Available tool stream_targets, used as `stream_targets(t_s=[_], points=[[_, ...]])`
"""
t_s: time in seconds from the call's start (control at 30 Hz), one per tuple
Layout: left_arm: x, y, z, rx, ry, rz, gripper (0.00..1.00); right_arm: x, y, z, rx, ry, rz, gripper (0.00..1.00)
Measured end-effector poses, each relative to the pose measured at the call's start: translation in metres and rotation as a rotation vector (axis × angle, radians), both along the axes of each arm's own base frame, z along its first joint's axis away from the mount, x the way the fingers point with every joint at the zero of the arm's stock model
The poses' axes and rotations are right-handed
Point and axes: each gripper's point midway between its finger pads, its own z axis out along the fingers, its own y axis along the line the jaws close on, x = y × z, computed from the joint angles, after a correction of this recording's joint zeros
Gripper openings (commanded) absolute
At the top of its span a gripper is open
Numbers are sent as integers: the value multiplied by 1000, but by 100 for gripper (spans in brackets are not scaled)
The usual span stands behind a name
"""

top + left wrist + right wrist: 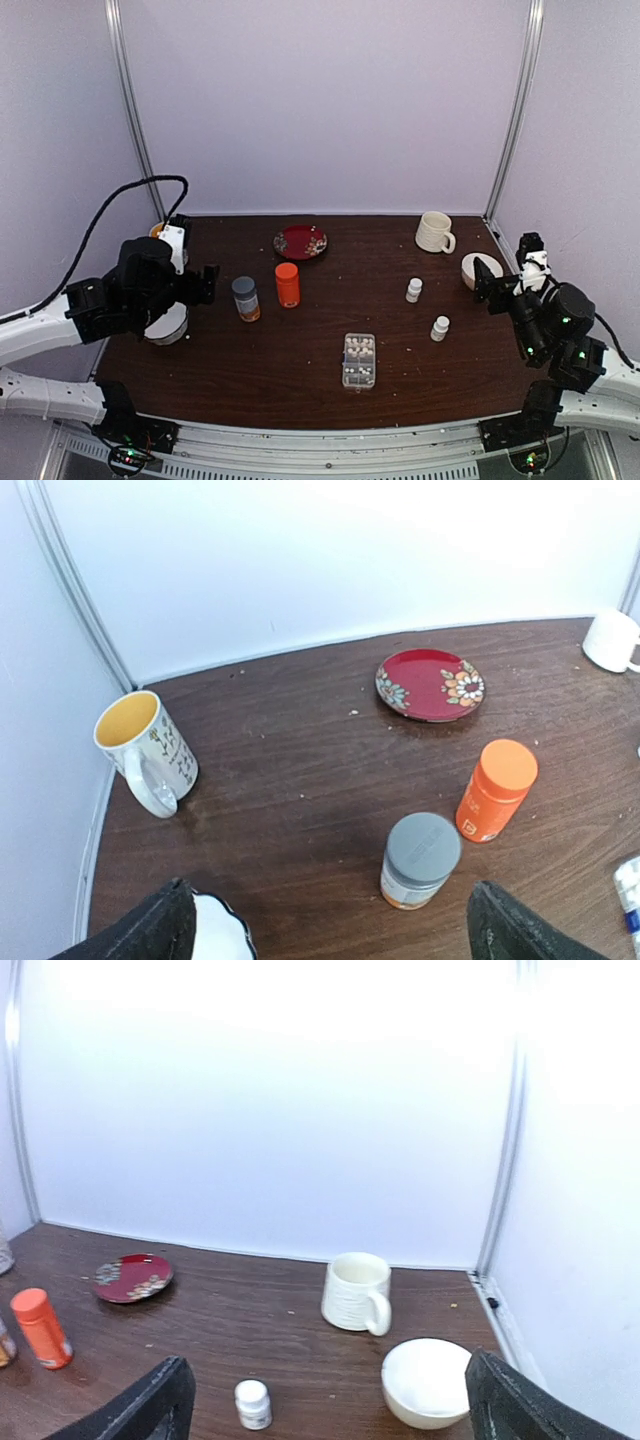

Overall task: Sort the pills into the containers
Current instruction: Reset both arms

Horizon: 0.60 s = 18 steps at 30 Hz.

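Near the front edge of the dark wooden table [300, 380], about midway between the two arm bases, lies the clear organiser box [359, 361]. Its long axis runs from the near edge toward the back wall, only slightly skewed. Whitish pills [353, 346] show in some of its compartments, but they are too small to count and the lid's position cannot be made out.

Off to the left, the left gripper [330, 890] hangs above the table with its jaws spread wide and nothing between them. It faces a grey-capped bottle [420, 860] and an orange bottle [496, 790].

On the right side, the right gripper [328, 1360] is likewise agape and empty, clear of the table. One small white bottle [252, 1403] stands ahead of it, with a white bowl [428, 1382] to the right. Both grippers are well apart from the box.
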Motion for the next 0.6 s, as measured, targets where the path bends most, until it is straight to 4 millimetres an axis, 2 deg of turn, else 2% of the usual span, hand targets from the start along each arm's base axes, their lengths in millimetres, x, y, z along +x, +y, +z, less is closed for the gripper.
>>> stream_targets(t_s=[0.13,0.3,0.4,0.47,0.6], points=[[1,38,-9,14,-93,-8,97,13,-37,-21,-17,-38,-150,94],[5,87,-4,13,-206,82,97,37,-78,-26,-24,-35,-292,92],[13,109,0,41,-238,138,97,54,-91,-40,-34,3,-306,91],[19,126,-5,61,-234,186,98,62,-98,-52,-15,13,-309,91],[26,157,-22,80,-217,277,98,78,-97,-93,-32,82,-292,94]])
